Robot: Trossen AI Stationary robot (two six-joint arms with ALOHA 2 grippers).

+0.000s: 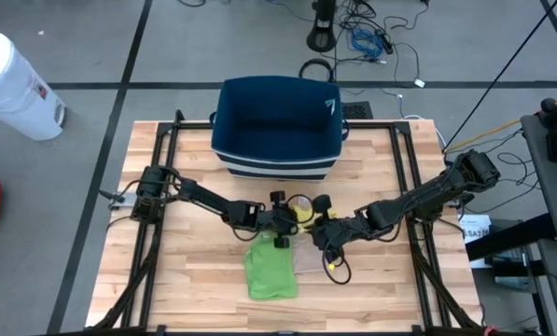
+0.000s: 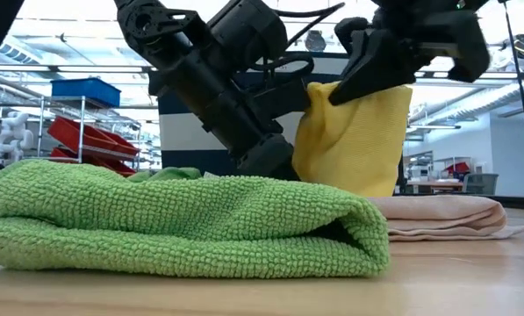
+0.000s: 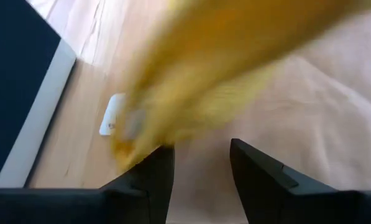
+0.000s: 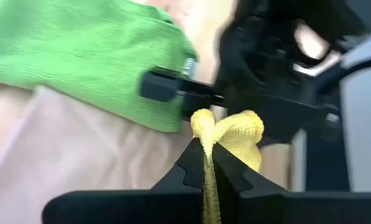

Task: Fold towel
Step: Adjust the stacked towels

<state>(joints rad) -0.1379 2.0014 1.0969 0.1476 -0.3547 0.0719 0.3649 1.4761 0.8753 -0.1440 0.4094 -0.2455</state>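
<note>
Yellow towel: you have the yellow towel (image 2: pixel 354 140) lifted off the wooden table (image 1: pixel 381 280), hanging between the two grippers near the table's middle, in front of the dark blue bin (image 1: pixel 276 126). From above only a small patch of it shows (image 1: pixel 302 213).
Right gripper: your right gripper (image 4: pixel 207 163) has its fingers pressed together on a fold of the yellow towel, the cloth bunched just past the fingertips. From above it sits just right of centre (image 1: pixel 327 235).
Left gripper: your left gripper (image 3: pixel 201 163) has its fingers standing narrowly apart, and the yellow cloth hangs blurred right in front of them; you cannot tell whether they touch it. From above it sits just left of the yellow towel (image 1: pixel 280 222).
Green towel: the green towel (image 2: pixel 183 219) lies folded on the table, nearest the front edge, just below the left gripper in the high view (image 1: pixel 270 269).
Beige towel: the beige towel (image 2: pixel 441 217) lies flat beside the green towel, partly under it and beneath the hanging yellow towel.
Bin: the bin stands at the table's far side, well apart from the towels.
Around the table: a white container (image 1: pixel 12 84) stands on the floor off the table's far left corner.
</note>
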